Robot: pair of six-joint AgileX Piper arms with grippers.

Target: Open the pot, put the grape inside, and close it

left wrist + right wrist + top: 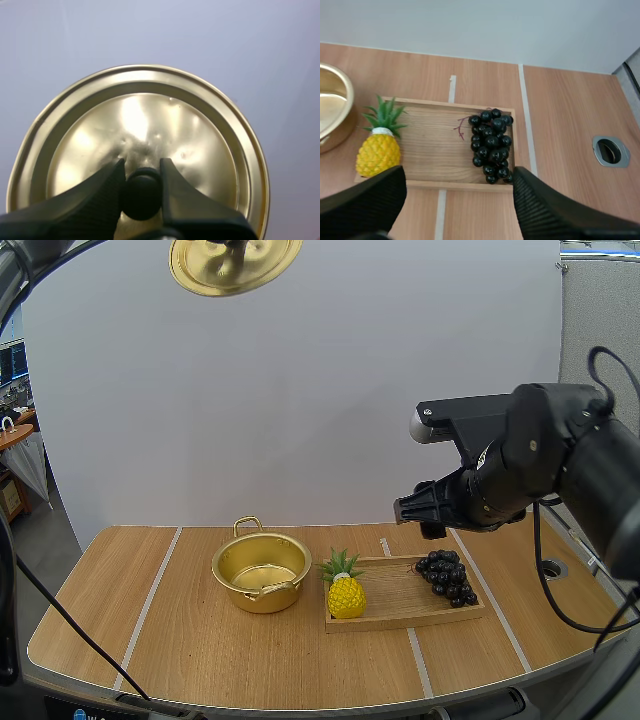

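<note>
The grapes (447,577) lie at the right end of the tray (395,612), lower right of centre in the high view. The right jaws hang above them, a little toward the frame's left and well clear of the table (120,590). The right wrist view gives the alignment. Those jaws stand wide apart, and the bunch's long axis runs from the tray's far rim to its near rim. The bunch sits nearer the finger on the side away from the pineapple (345,592). I judge the descent needs a small shift that way. The right arm is plainly the nearer. The pot (262,573) sits open, left of the pineapple. The left jaws are clamped on the knob (142,192) of the lid (150,115), which hangs at the high view's upper left. The high view gives the drop that remains, which the wrist view flattens.
</note>
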